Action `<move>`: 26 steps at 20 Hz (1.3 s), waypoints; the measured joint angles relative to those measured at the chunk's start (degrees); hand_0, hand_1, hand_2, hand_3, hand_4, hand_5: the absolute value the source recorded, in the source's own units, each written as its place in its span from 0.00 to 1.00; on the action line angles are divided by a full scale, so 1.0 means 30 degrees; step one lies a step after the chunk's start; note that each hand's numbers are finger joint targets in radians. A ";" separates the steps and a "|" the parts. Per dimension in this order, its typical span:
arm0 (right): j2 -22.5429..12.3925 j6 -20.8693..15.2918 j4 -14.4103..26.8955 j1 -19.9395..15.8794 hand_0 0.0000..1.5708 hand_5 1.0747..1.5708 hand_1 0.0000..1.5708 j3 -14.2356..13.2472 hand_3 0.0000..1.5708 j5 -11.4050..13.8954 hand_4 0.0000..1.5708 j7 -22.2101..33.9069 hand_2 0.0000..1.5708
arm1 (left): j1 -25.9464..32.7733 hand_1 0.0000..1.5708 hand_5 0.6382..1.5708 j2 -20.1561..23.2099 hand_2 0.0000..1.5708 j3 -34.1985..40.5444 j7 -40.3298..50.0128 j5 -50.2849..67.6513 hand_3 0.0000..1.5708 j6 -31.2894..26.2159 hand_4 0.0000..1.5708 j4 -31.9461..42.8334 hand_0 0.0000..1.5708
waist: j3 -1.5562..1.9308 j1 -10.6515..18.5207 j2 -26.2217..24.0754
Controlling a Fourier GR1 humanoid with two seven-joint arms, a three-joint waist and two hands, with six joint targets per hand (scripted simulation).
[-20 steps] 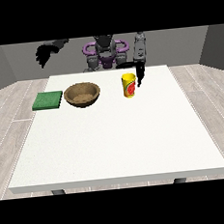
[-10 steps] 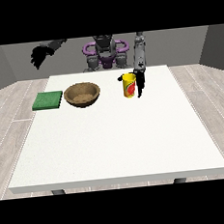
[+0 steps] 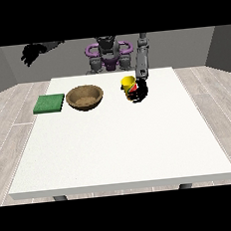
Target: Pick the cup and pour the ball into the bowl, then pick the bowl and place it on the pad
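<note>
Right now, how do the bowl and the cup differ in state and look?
The bowl is brown, wide and low, and stands free; the cup is yellow with red on its side, narrower and taller. The hand at the view's right is at the cup, while no hand is near the bowl. Both are open-topped and on the white table.

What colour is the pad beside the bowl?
Green. The pad lies flat on the table at the left of the front view.
</note>
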 measured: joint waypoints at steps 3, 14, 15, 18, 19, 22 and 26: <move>-0.0378 0.0264 0.0690 0.0114 0.00 0.99 0.00 -0.0388 0.19 -0.0426 0.40 0.0441 0.00 | -0.0473 0.81 0.85 -0.0017 1.00 -0.0613 0.1014 -0.0825 1.00 0.0747 0.89 0.0505 0.81 | -0.0038 0.0211 -0.0929; -0.1029 0.0872 0.4570 -0.0222 0.00 0.98 0.00 -0.0789 0.07 -0.0425 0.43 0.0752 0.00 | -0.3368 0.86 0.97 0.0200 1.00 -0.6520 0.8616 -0.9383 1.00 0.6505 0.92 0.2164 0.86 | 0.0052 0.0821 -0.4282; -0.0954 0.0880 0.4834 -0.0112 0.00 0.98 0.00 -0.0722 0.05 -0.0323 0.43 0.0732 0.00 | -0.3639 0.87 0.97 0.0179 1.00 -0.7169 0.9547 -1.0385 1.00 0.6877 0.92 0.2591 0.87 | 0.0057 0.0822 -0.4612; -0.1108 0.1263 0.5781 -0.0105 0.00 0.98 0.00 -0.0778 0.05 -0.0284 0.44 0.0528 0.00 | -0.4911 0.87 0.96 -0.0110 1.00 -0.8931 1.2489 -1.3171 1.00 0.7360 0.93 0.3871 0.87 | 0.0049 0.0912 -0.5063; -0.1214 0.1521 0.6238 -0.0003 0.00 0.98 0.00 -0.0883 0.00 -0.0263 0.44 0.0260 0.00 | -0.5381 0.87 0.96 -0.0368 1.00 -0.9414 1.3508 -1.3920 1.00 0.7236 0.93 0.4200 0.87 | 0.0039 0.1009 -0.5161; -0.1527 0.1763 0.7481 0.0029 0.00 0.97 0.00 -0.1370 0.00 -0.0250 0.43 -0.0282 0.00 | -0.6677 0.87 0.96 -0.0985 1.00 -1.0450 1.5867 -1.5565 1.00 0.6222 0.93 0.4680 0.87 | 0.0001 0.1633 -0.5528; -0.1978 0.2170 0.8906 -0.0552 0.00 0.98 0.00 -0.1597 0.10 -0.0276 0.45 -0.0528 0.00 | -0.8099 0.84 0.98 -0.1450 1.00 -1.2153 1.8907 -1.7297 1.00 0.4849 0.90 0.4594 0.84 | -0.0027 0.1746 -0.5657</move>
